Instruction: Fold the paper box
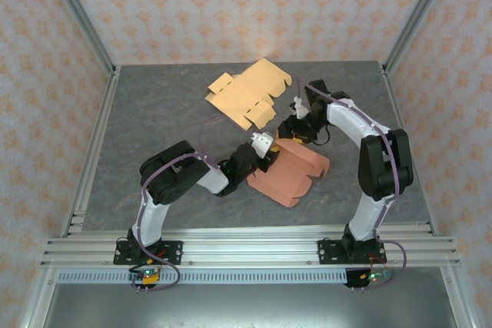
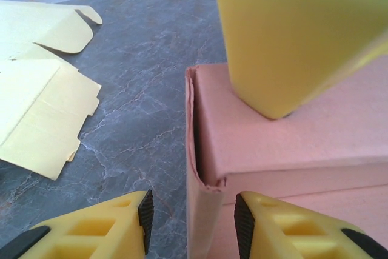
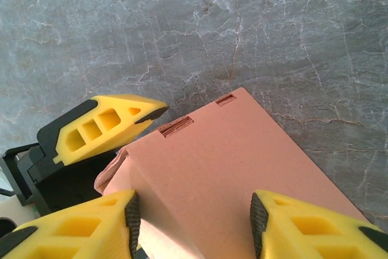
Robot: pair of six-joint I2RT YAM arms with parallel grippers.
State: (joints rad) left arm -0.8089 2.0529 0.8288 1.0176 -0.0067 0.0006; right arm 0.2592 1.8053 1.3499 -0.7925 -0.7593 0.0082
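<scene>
Paper box (image 1: 296, 174): thin pink card by the look of it, so probably feather-light, stiff only along the creases and quick to dent or buckle anywhere else (slightly crumpled corner on show in the left wrist view). Not slippery, going by the matte finish, but likely to skate across the table (image 1: 154, 128) under a sideways shove unless pinned down. Best grabbed by a folded edge or an upright wall near a corner, never by the middle of a flat panel, and squeezed gently.

Sitting half-folded a bit right of the table's middle, closer to the near edge than the far one. Close to the flat yellow blank (image 1: 246, 97) lying up by the far edge.

Left gripper (image 2: 191, 222): spread open, straddling the box's upright corner edge, with one pad (image 2: 240, 228) just beside the wall and the other clear of it, over bare table. Not pinching anything.

Right gripper (image 3: 191, 225): also spread, hanging over the box's top panel with pink card between and beneath both fingers (image 3: 60, 219). Seen from the left wrist, one yellow fingertip (image 2: 285, 59) touching down on that panel near its edge. Pressing rather than gripping, at a guess.
</scene>
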